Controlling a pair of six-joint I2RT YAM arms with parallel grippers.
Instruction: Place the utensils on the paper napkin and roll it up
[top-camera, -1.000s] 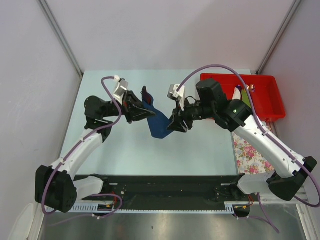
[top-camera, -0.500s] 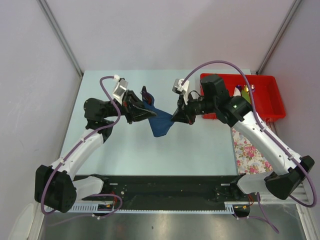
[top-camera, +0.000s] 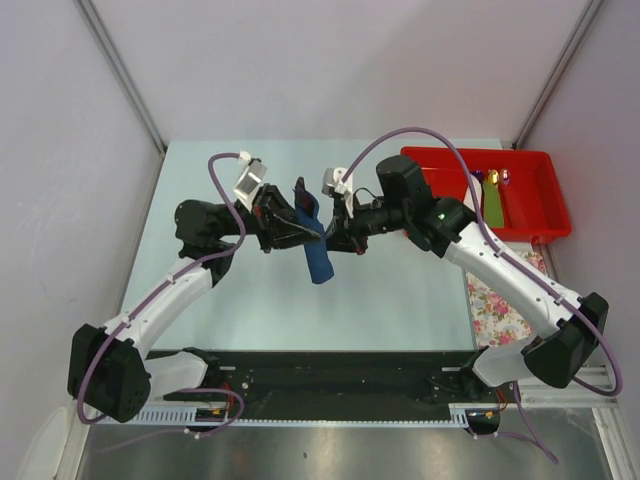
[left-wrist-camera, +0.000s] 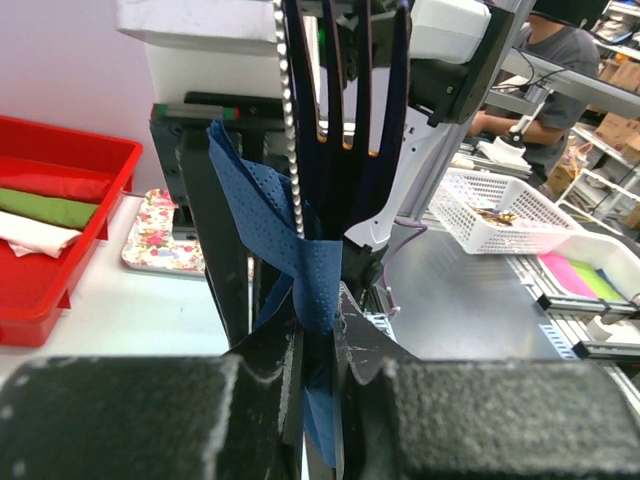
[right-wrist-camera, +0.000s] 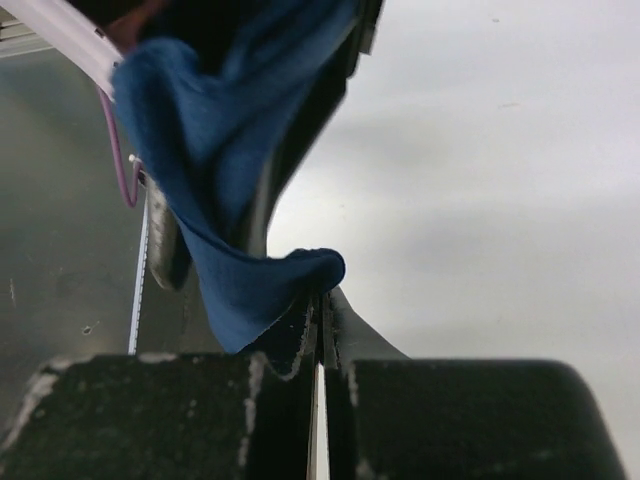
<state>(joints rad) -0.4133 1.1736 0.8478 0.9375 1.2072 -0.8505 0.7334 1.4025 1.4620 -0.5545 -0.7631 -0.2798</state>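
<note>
**Paper napkin pinched from both sides over the middle of the table**

Nearest, at the lower right of the top view, a floral cloth (top-camera: 497, 308) is seen lying at the edge of the pale table (top-camera: 400, 300). At the frame's centre the left gripper (top-camera: 303, 232) and the right gripper (top-camera: 333, 240) are brought tip to tip, with the dark blue paper napkin (top-camera: 319, 259) held between them. Its loose end is seen hanging down towards the table; whether it touches cannot be told.

In the left wrist view the fingers are shown pressed together on the napkin, which is wound around the utensils (left-wrist-camera: 345, 90). These dark slim pieces, one with a serrated edge, stand up out of the wrap. In the right wrist view the fingers are likewise shown closed, with a fold of the napkin clamped at their tips.

Farthest, at the upper right of the top view, a red tray (top-camera: 545, 232) is shown holding a green strip (top-camera: 495, 202).
</note>
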